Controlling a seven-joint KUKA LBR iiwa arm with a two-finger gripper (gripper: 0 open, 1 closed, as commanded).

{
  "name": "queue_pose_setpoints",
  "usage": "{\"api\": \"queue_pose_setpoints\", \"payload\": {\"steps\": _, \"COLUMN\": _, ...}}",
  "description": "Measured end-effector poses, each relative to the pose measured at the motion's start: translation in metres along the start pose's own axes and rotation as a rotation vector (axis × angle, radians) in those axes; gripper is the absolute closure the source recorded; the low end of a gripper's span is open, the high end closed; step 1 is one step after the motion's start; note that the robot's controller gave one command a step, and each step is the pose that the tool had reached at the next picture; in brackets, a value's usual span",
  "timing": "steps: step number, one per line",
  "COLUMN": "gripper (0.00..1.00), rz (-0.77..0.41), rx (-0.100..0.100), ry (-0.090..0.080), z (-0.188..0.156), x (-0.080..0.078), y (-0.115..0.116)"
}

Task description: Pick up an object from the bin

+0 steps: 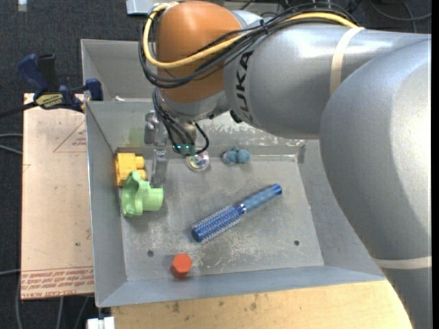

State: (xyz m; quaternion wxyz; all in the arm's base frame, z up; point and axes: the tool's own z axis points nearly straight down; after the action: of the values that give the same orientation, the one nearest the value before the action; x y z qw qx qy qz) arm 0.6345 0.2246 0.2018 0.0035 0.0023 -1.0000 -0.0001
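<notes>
My gripper (159, 171) hangs low at the bin's left side, under the orange wrist cover. One thin finger points down right beside a light green plastic piece (140, 197) and a yellow block (128, 166). The yellow block lies just left of the finger, and the green piece sits below it, touching the block. I see nothing between the fingers.
A blue hairbrush (235, 214) lies diagonally in the middle of the bin floor. A small orange-red block (181, 264) rests near the front wall. A small blue lump (236, 157) and a shiny round thing (198, 161) lie by the back wall.
</notes>
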Motion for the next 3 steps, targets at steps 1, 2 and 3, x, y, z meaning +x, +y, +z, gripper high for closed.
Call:
{"api": "queue_pose_setpoints", "payload": {"steps": 1, "gripper": 0.00, "rz": -0.138, "rx": 0.002, "ry": 0.000, "z": 0.081, "x": 0.025, "y": -0.020}}
{"api": "queue_pose_setpoints", "payload": {"steps": 2, "gripper": 0.00, "rz": -0.361, "rx": -0.001, "ry": -0.017, "z": 0.129, "x": 0.011, "y": 0.011}}
{"api": "queue_pose_setpoints", "payload": {"steps": 3, "gripper": 1.00, "rz": -0.360, "rx": -0.004, "ry": -0.027, "z": 0.121, "x": 0.007, "y": 0.012}}
